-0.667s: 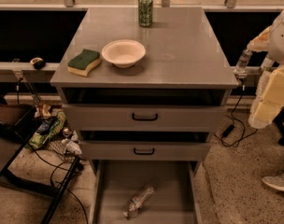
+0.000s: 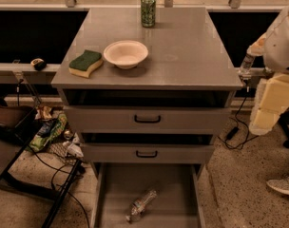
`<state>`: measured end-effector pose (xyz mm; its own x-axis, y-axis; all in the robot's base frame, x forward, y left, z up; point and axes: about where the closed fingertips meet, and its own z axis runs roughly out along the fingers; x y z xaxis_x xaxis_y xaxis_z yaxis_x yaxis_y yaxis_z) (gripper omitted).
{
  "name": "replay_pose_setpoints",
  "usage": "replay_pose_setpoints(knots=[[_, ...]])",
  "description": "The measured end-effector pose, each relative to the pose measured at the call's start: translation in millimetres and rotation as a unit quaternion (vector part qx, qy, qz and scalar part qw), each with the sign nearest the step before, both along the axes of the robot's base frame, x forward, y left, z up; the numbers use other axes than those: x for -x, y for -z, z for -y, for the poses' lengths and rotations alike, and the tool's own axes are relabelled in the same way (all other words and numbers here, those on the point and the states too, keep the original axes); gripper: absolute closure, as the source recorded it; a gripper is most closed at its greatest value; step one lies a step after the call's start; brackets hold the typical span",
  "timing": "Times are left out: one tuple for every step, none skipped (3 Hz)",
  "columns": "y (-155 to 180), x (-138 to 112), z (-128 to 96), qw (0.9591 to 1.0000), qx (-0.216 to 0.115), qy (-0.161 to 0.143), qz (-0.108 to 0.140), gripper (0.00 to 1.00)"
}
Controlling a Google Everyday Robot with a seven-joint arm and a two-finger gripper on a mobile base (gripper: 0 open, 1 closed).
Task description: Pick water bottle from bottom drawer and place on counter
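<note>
Since the earlier frame we see almost no change. The water bottle (image 2: 141, 204), bowl (image 2: 125, 54), sponge (image 2: 85, 62) and green can (image 2: 148, 10) lie where they lay. The white arm (image 2: 283, 44) stays at the right edge of view.

The gripper (image 2: 264, 120) hangs off the bench's right side, above the level of its top and apart from the cabinet. Its jaws stand wide open and have hold of nothing.

The bottom drawer (image 2: 170, 189) is pulled out. The water bottle lies slantwise on its floor, a little left of the middle, apart from both side walls, with open floor to its right. The two upper drawers (image 2: 147, 119) above it are slightly open.

On the bench (image 2: 192, 46), the sponge and bowl sit near the front left and the can stands at the back edge; the right half shows open grey surface. A smooth clear bottle (image 2: 247, 63) stands just beyond the right edge.

Left of the drawer the floor holds cables, bags and a black stand (image 2: 59, 198). To the right there is a cable and a shoe (image 2: 283, 184).
</note>
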<state>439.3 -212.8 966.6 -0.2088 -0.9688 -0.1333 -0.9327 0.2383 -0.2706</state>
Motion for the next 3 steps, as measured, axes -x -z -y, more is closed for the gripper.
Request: replay_pose_setpoints(knots=[[31.6,-6.5,1.7,0.9972,0.073,0.001,0.016,0.0],[76.2,-20.5,8.9,0.9872,0.15,0.0,0.053,0.0],[151.4,-26.2,21.9,0.9751,0.218,-0.015,0.038,0.0]])
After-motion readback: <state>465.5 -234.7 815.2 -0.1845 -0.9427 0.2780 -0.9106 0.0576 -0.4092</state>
